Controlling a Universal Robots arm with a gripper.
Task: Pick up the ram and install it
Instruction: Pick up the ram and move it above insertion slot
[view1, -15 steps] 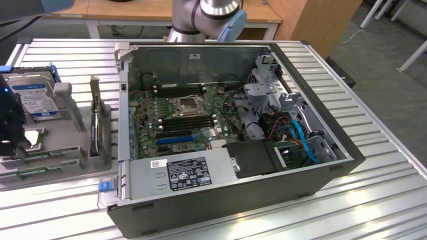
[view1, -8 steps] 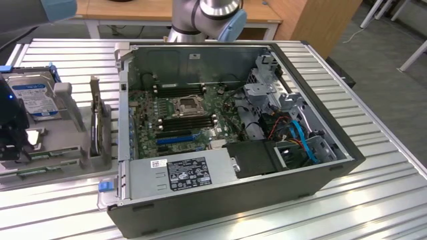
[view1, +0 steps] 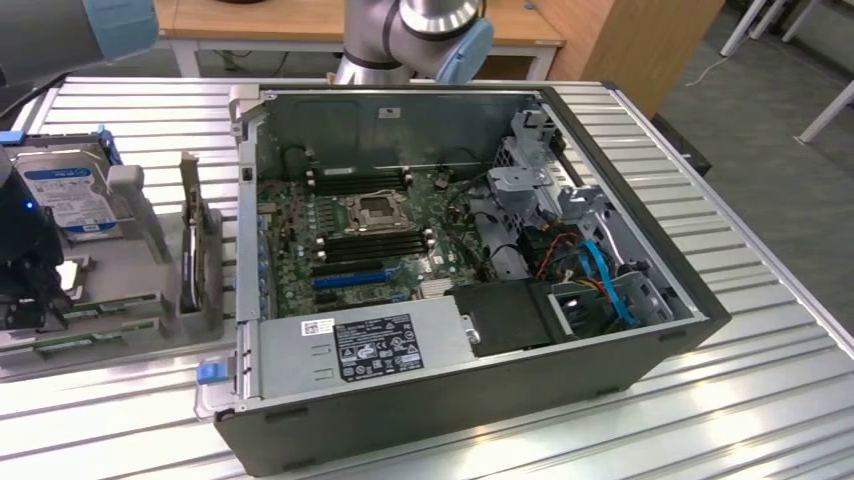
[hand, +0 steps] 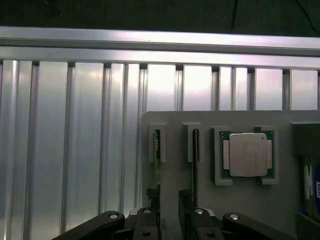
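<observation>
the ram (hand: 157, 145) stands on its thin edge in a narrow slot of a grey holder (hand: 170, 120), seen edge-on with a faint green tint. it is not lifted and not in the computer. a second stick (hand: 195, 145) stands the same way in the neighbouring slot, just beside it and parallel. the end effector (hand: 170, 220) hangs over one end of these two sticks with its fingers partly open, gripping nothing. whether a fingertip touches either stick cannot be told.

on the same holder a square processor chip (hand: 247, 155) with a silver lid lies flat in its own pocket, between the second stick and a hard drive (view1: 67, 200) with a blue label. the holder rests on a ribbed aluminium counter (hand: 75, 150), at the exterior view's left.

beside the holder, toward the exterior view's right, an open computer case (view1: 641, 360) lies on its side. its motherboard (view1: 360, 250) faces up, showing long black slots (view1: 378, 243). the robot arm (view1: 414, 30) rises behind the case.
</observation>
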